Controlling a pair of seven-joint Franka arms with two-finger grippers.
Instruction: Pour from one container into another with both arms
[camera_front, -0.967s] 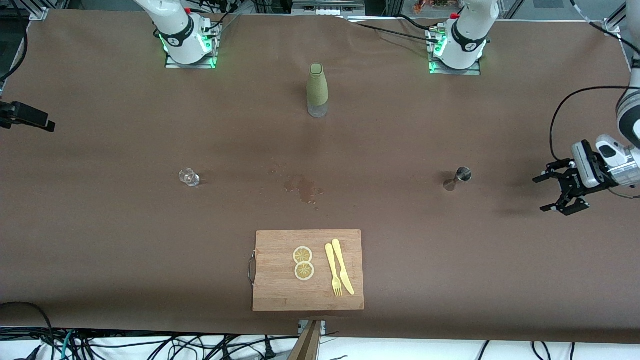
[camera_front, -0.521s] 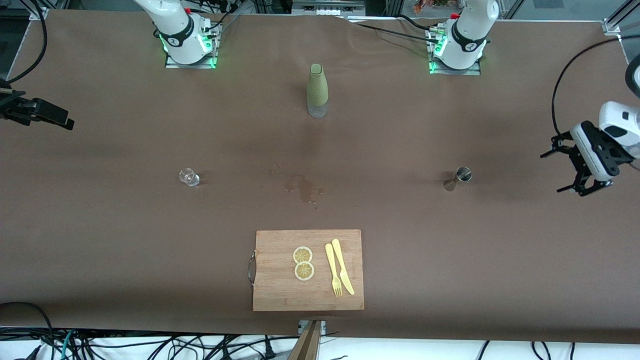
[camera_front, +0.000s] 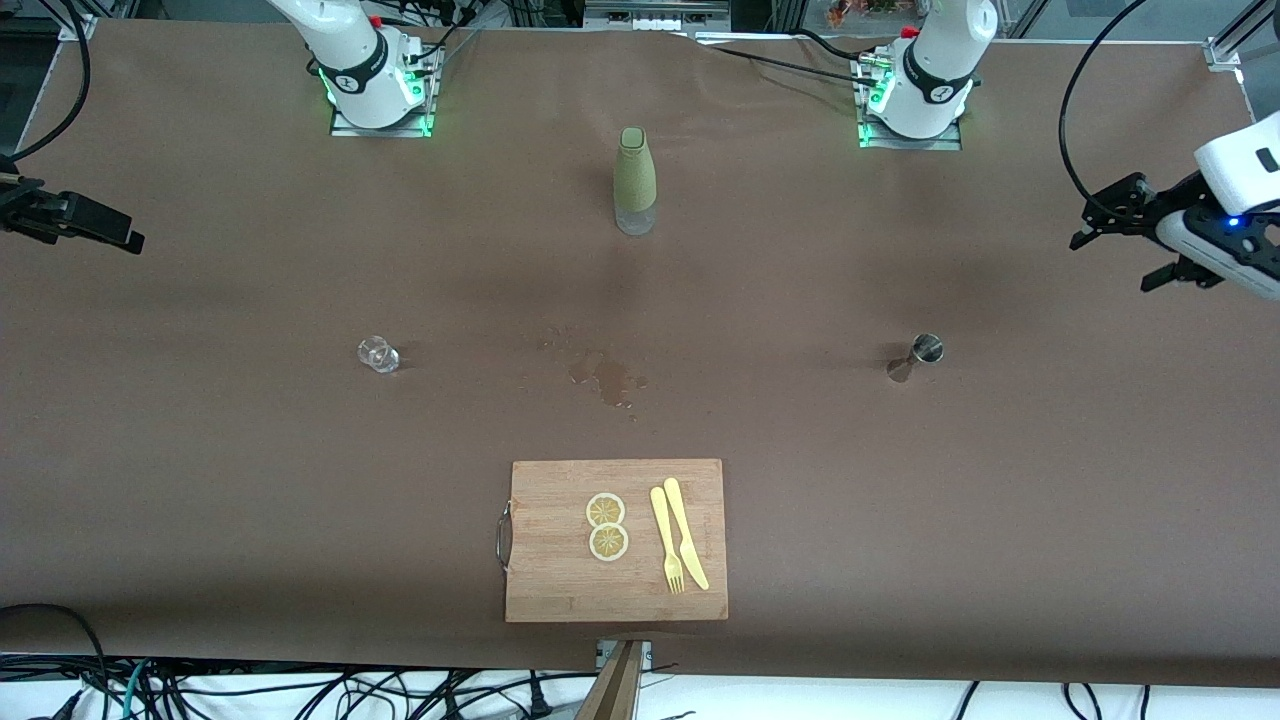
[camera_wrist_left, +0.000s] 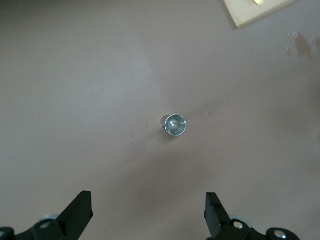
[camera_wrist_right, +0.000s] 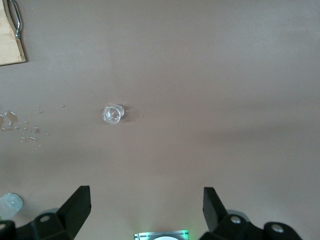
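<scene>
A small steel jigger (camera_front: 925, 352) (camera_wrist_left: 175, 125) stands upright on the brown table toward the left arm's end. A small clear glass (camera_front: 378, 354) (camera_wrist_right: 113, 114) stands toward the right arm's end. Between the two bases stands a green-sleeved bottle (camera_front: 634, 180). My left gripper (camera_front: 1115, 255) (camera_wrist_left: 148, 220) hangs open and empty over the table's end, apart from the jigger. Over the other end of the table my right gripper (camera_front: 110, 228) (camera_wrist_right: 145, 210) is also open and empty, with the glass well clear of its fingers.
A wooden cutting board (camera_front: 560, 590) near the front edge carries two lemon slices (camera_front: 606, 526), a yellow fork (camera_front: 666, 545) and a knife (camera_front: 686, 535). A wet spill (camera_front: 606, 376) marks the middle of the table. The arm bases (camera_front: 378, 95) glow green.
The left gripper has swung up and away from the jigger's level toward the table's end. The right gripper has come slightly farther into view. Nothing on the table moved.
</scene>
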